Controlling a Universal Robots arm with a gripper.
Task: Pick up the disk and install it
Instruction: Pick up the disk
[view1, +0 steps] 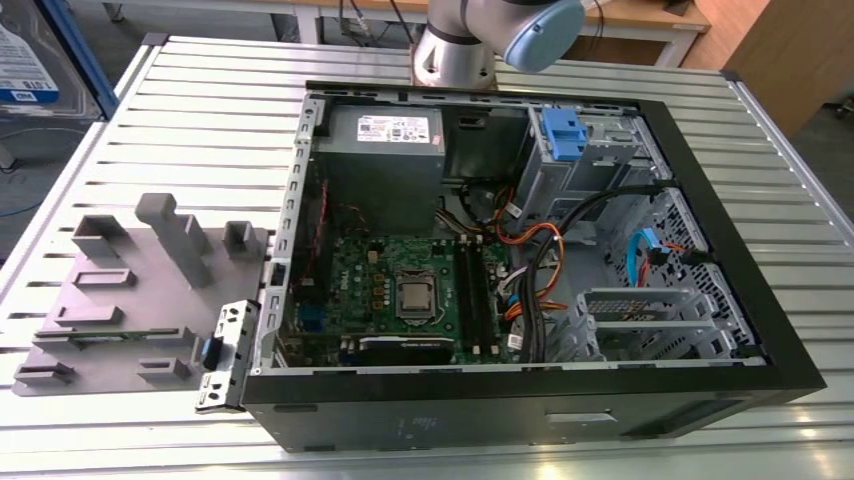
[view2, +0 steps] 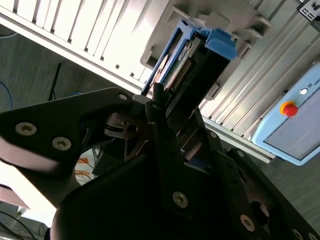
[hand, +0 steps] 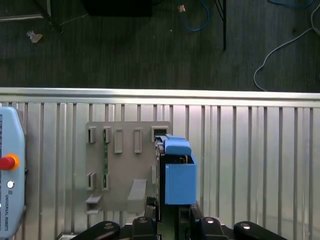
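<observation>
The disk (hand: 179, 176), a drive framed by a bright blue bracket, is held edge-on between my gripper's fingers in both wrist views. My gripper (hand: 167, 214) is shut on the disk (view2: 192, 62), with one black finger (view2: 159, 107) pressed against its side. The disk hangs over one edge of a grey slotted holder (hand: 120, 165) on the slatted metal table (hand: 250, 160). I cannot tell whether it still touches the holder. The open computer case (view1: 534, 250) lies on its side in the exterior view, with a drive bay (view1: 601, 150) at its far corner.
A blue clip (view1: 561, 135) sits in the bay. A grey box with a white sticker (view1: 387, 130) fills the case's far left corner, and cables (view1: 561, 260) cross the motherboard (view1: 400, 290). A grey fixture (view1: 134, 290) lies at the exterior view's left. A pendant (hand: 10, 175) rests beside the holder.
</observation>
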